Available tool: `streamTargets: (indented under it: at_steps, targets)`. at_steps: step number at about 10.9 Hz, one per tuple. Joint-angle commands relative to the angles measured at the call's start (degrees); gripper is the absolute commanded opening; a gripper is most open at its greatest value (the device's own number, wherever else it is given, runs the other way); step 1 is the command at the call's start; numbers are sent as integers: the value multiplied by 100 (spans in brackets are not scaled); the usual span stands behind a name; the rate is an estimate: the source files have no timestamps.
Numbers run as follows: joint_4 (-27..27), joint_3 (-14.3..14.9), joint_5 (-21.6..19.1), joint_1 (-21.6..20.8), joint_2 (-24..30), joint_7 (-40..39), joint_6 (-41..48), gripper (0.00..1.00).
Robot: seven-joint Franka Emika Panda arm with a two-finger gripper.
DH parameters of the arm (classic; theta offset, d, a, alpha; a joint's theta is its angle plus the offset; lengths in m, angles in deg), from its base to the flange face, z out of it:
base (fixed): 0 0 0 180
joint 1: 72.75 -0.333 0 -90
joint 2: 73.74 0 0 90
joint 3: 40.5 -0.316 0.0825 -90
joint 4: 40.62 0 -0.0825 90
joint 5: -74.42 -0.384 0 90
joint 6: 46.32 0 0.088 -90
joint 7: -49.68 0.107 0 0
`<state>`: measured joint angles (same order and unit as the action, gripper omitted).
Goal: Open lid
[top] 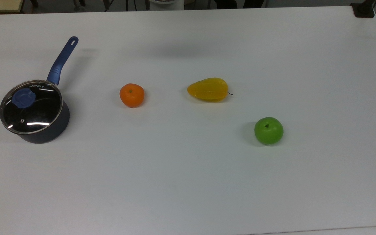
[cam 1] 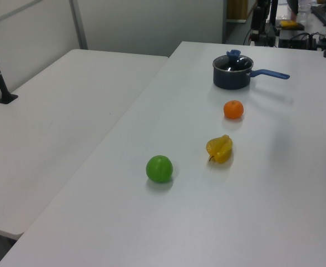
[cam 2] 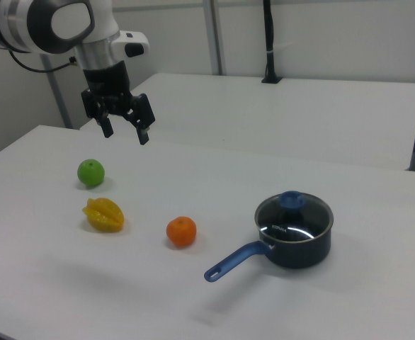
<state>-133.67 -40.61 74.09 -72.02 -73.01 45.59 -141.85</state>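
Top view. The lid (top: 31, 107) sat closed on the pan (top: 49, 132) at the top view's left edge of the table (top: 188, 182). White lettering was printed on the glass near the handle (top: 62, 60); it appeared mirrored and could not be read with certainty. The knob (top: 23, 97) was blue, and a small steam hole lay in the near part of the glass. Through the glass the pan interior looked dark; no contents could be made out. The handle pointed toward the far edge. To the right of the pan, in the top view, lay an orange (top: 132, 95), then a yellow fruit (top: 208, 89), then a green apple (top: 268, 130), nearer than the other two.

Left view. The pan (cam 1: 232, 78) stood at the far end of the table (cam 1: 285, 222) with the lid (cam 1: 233, 62) on it, handle (cam 1: 270, 73) pointing to the left view's right. The orange (cam 1: 233, 109), yellow fruit (cam 1: 220, 149) and apple (cam 1: 159, 168) followed in a row toward the near edge.

Right view. The gripper (cam 2: 124, 134) hung in the air above the table (cam 2: 335, 304), well apart from the lid (cam 2: 294, 212). Its fingers (cam 2: 143, 134) were spread wide and held nothing. The apple (cam 2: 91, 173) appeared below it in the picture. The lid rested on the pan (cam 2: 299, 249); white lettering showed on the glass, too small to read.
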Motion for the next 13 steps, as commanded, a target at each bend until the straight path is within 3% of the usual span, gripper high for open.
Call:
streamTargets:
  at_steps: [1,11,13]
  targets:
    - [-21,20,-38,-29,7,75,0,100]
    - [41,98,-29,59,-63,14,-79,100]
    - [41,151,-20,321,-169,-4,-411,100]
